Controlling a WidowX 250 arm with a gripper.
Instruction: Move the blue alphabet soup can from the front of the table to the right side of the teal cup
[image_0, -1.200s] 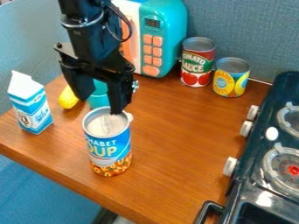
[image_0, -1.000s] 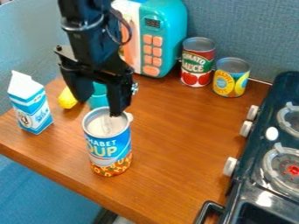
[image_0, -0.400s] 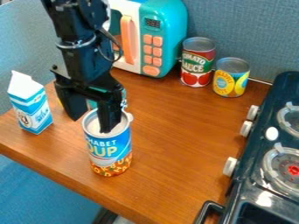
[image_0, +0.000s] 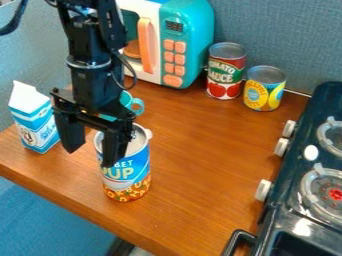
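I'm hanging my gripper at the left, fingers standing apart — one is overlapping the soup can, a milk carton standing farther left

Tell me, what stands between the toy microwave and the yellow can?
A red can with tomatoes on its label stands between the microwave and the yellow can, as the camera view shows.

Bright, even light; small white glare on the glossy black toy stove; fine detail soft, possibly low resolution.
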